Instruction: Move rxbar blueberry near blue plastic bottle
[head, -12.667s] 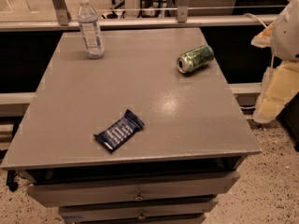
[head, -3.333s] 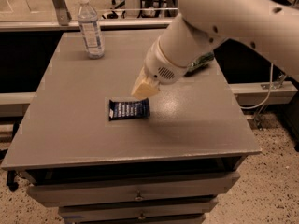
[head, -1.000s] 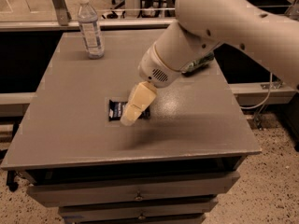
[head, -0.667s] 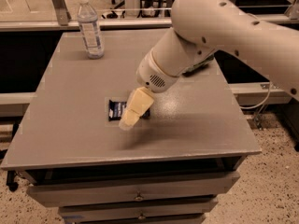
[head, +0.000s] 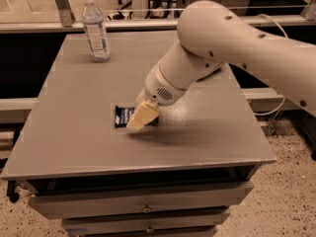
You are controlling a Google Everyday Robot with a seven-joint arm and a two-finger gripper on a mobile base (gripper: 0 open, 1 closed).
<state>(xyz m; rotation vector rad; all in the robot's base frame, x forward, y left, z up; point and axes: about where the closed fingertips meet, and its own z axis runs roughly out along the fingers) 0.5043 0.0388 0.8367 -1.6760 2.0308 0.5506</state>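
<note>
The rxbar blueberry, a flat dark navy bar, lies on the grey table near its middle, partly covered by my gripper. My gripper points down onto the bar's right half, its cream fingers over the wrapper. The blue plastic bottle, clear with a white cap and pale label, stands upright at the table's far left corner, well away from the bar and gripper. The green can is hidden behind my arm.
My large white arm reaches in from the right over the table's middle and right side. The table has drawers below its front edge. A rail and glass run behind the table. Speckled floor lies to the right.
The gripper has stayed over the bar and sunk slightly lower onto it over the last second. The bar lies farther up the table than at the start, turned more level.
</note>
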